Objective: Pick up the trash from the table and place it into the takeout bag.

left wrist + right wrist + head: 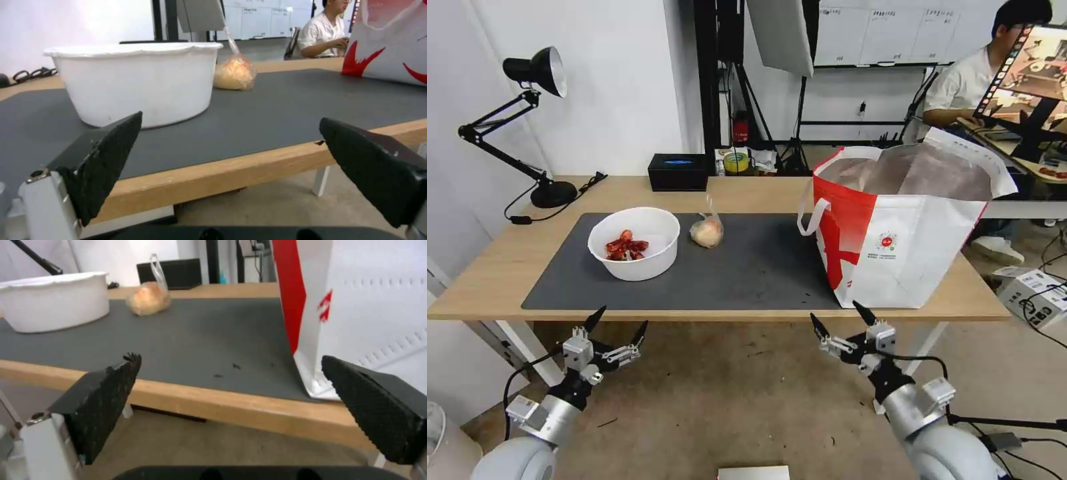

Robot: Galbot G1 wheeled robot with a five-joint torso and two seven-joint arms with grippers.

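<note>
I have both arms low in front of the table [494, 280], below its near edge. My left gripper [617, 320] hangs with its fingers [106, 160] spread wide and nothing between them. Straight beyond those fingertips, past the wooden edge, the white bowl [635, 250] sits on the dark grey mat [747, 273] with red food scraps [625, 248] inside. Just past the bowl and toward my right side lies the small knotted clear bag [708, 231] with a yellowish lump in it; it stands apart from the bowl.

My right gripper [838, 320] is likewise released, fingers [104, 400] wide and empty. Right ahead of its outer finger stands the takeout bag [907, 233], upright on the table with its near corner over the mat, mouth open and silver lining showing. A white loop handle [810, 217] hangs on the side facing the bowl. The bag carries a small round red logo [886, 241] with tiny print under it that I cannot read. Only the table's edge stands between my fingers and these things.

Farther back, a black box [678, 171] sits at the far edge, and a black desk lamp [527, 120] stands at the far corner on my left.
</note>
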